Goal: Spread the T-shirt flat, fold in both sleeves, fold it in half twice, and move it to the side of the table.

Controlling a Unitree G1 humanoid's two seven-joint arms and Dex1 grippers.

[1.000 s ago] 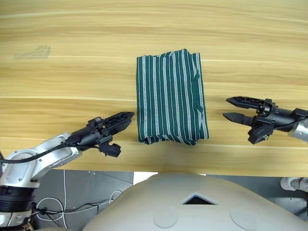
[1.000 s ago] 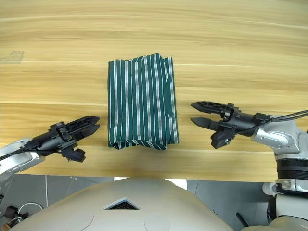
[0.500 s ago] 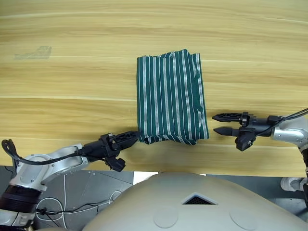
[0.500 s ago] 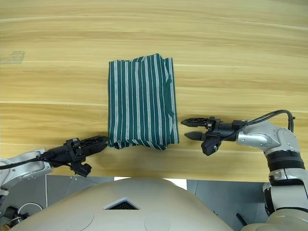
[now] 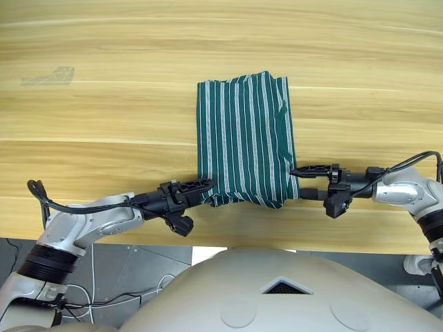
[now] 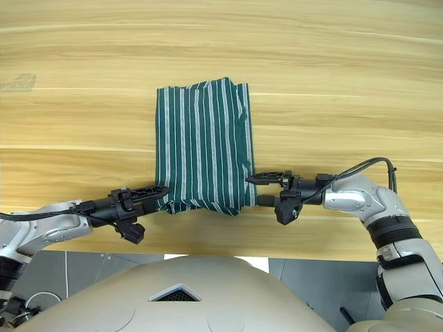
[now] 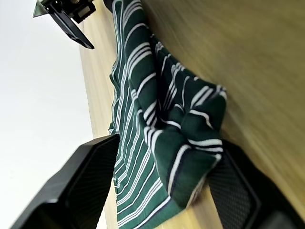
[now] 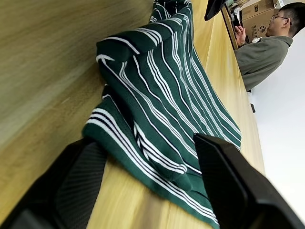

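Observation:
The green T-shirt (image 5: 246, 138) with white stripes lies folded into a narrow rectangle in the middle of the wooden table (image 5: 104, 117). My left gripper (image 5: 206, 188) is at its near left corner, low over the table. It is open, and the bunched corner (image 7: 188, 143) sits between its fingers (image 7: 90, 174). My right gripper (image 5: 296, 181) is at the near right corner, also open. That folded corner (image 8: 143, 119) lies between its fingers (image 8: 224, 181). Both arms come in from the sides along the table's front edge.
The table's front edge (image 5: 104, 238) runs just on my side of both grippers. A faint grey mark (image 5: 47, 76) sits on the wood at the far left. Bare tabletop extends to the left, right and far side of the shirt.
Both grippers have moved inward and toward the front edge, from well clear of the shirt to its two near corners. The shirt has not shifted.

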